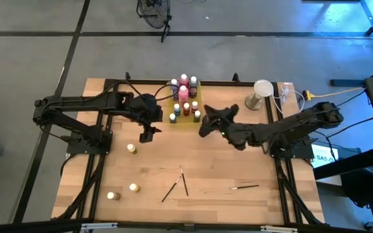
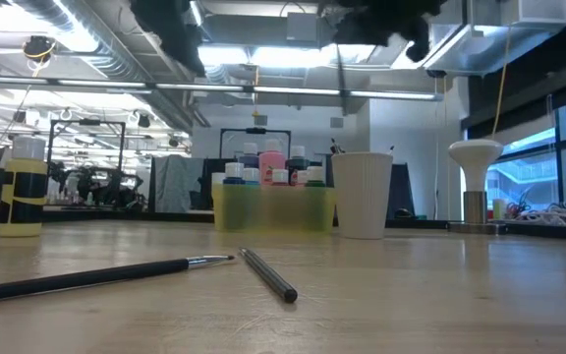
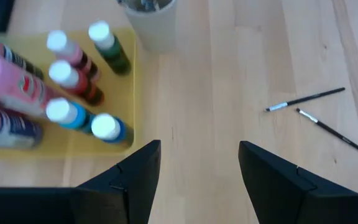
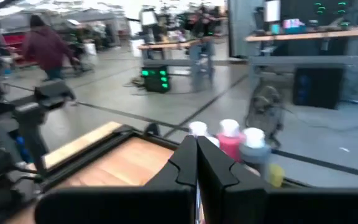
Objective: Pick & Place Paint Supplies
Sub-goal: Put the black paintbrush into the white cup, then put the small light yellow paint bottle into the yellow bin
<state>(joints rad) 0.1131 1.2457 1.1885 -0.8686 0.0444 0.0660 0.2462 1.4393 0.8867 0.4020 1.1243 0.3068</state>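
Overhead, we see the wooden surface with the yellow tray at its far middle, packed with upright paint bottles in pink, red, blue and green with white caps. Our left end effector hangs just beside the tray on its left side, fingers spread apart with nothing between them; its wrist camera looks down on bare wood next to the tray's corner. Our right end effector sits just beside the tray's near right corner, jaws pressed fully together, and we cannot see anything held in them. In its wrist view the closed fingers point toward the bottles.

Three more bottles stand loose on the left half of the surface: one near the left end effector, two others nearer the front edge. Two brushes lie close together at the front middle, and a third brush lies alone to their right, well apart. A pale cup stands just beside the tray in the low view, with a few dark brush handles showing above its rim. A white lamp-like stand rests at the far right.
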